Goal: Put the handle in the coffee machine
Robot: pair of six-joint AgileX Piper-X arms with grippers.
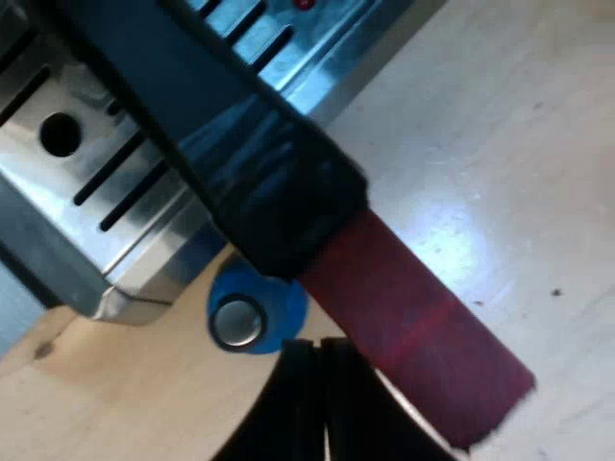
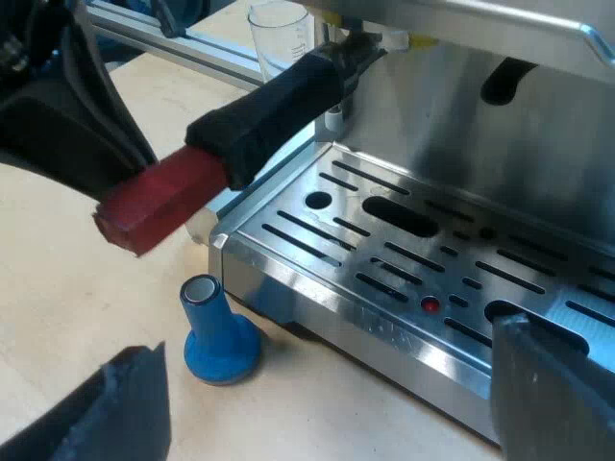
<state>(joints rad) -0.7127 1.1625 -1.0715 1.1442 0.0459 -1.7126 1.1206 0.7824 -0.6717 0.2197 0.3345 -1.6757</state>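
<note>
Espresso machine (image 2: 461,144) stands on the bench (image 2: 77,279), the metal holder's handle (image 2: 269,106) jutting from its front, red end outward. Left tool (image 1: 320,360), fingers pinched narrow, sits by that red end; right tool (image 2: 327,341) gapes wide. Blue tamper (image 2: 216,336) stands by the machine's corner.

This looks like a lab or workshop bench set up for coffee. An espresso machine (image 2: 461,144) with a slotted steel drip tray (image 2: 404,250) stands on a pale wooden tabletop (image 2: 58,288). A bare aluminium frame rail (image 2: 183,48) runs near a measuring glass (image 2: 279,34).
</note>
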